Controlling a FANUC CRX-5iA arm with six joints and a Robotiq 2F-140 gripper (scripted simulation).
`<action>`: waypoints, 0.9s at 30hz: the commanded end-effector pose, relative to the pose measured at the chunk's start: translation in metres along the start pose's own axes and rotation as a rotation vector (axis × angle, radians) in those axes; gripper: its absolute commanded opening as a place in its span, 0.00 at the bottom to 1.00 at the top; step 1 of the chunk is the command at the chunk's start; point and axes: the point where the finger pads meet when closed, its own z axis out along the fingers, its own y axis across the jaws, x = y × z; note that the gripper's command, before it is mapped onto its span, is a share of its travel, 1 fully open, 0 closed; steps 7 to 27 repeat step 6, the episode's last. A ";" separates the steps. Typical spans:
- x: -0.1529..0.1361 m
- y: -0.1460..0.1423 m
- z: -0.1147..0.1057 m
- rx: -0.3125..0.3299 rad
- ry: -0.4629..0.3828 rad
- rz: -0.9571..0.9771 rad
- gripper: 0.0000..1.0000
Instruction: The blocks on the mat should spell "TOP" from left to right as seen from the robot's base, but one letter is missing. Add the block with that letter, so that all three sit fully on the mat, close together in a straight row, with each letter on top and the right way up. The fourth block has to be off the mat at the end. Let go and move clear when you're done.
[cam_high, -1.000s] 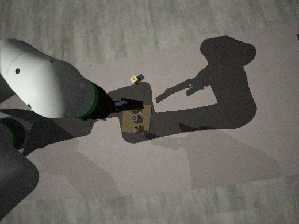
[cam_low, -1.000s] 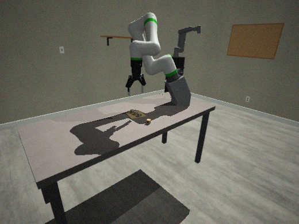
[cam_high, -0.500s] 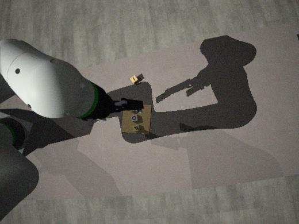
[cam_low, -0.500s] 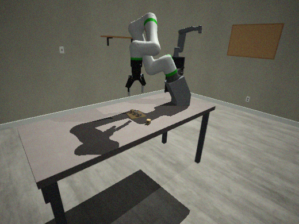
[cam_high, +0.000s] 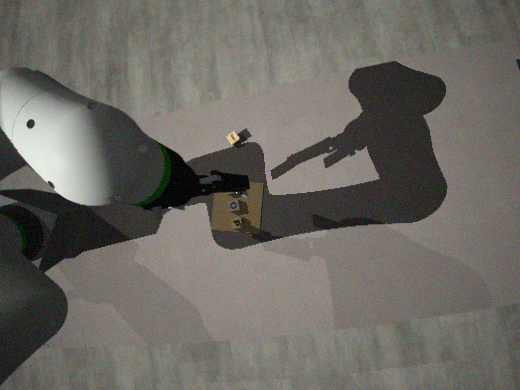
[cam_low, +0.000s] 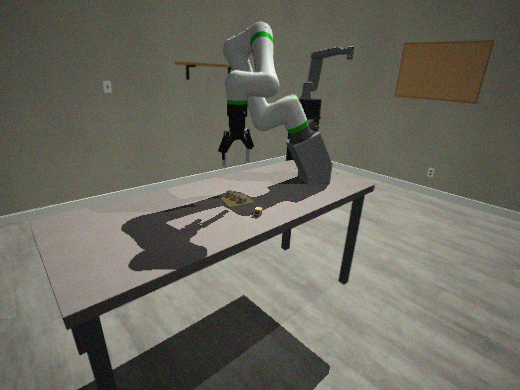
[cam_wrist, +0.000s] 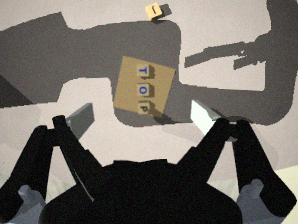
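Observation:
A tan mat (cam_wrist: 145, 86) lies on the table with three small blocks in a close row on it. In the wrist view I read T (cam_wrist: 143, 70) and O (cam_wrist: 143, 88); the third block (cam_wrist: 145, 104) reads P there. The top view shows the O (cam_high: 232, 205) and a P (cam_high: 236, 222) on the mat (cam_high: 239, 211); my fingers hide the row's other end. A fourth, lighter block (cam_wrist: 154, 10) sits off the mat, also in the top view (cam_high: 232, 138) and the exterior view (cam_low: 258, 211). My gripper (cam_wrist: 142, 110) (cam_low: 235, 159) is open and empty, high above the mat.
The robot's grey base (cam_low: 311, 159) stands at the table's far corner. The table's front edge (cam_low: 280, 227) runs close to the fourth block. Dark arm shadows fall across the table top.

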 end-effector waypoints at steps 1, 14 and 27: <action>0.000 0.000 0.000 0.000 0.000 0.000 1.00; 0.000 0.000 0.000 0.000 0.000 0.000 1.00; 0.000 0.000 0.000 0.000 0.000 0.000 1.00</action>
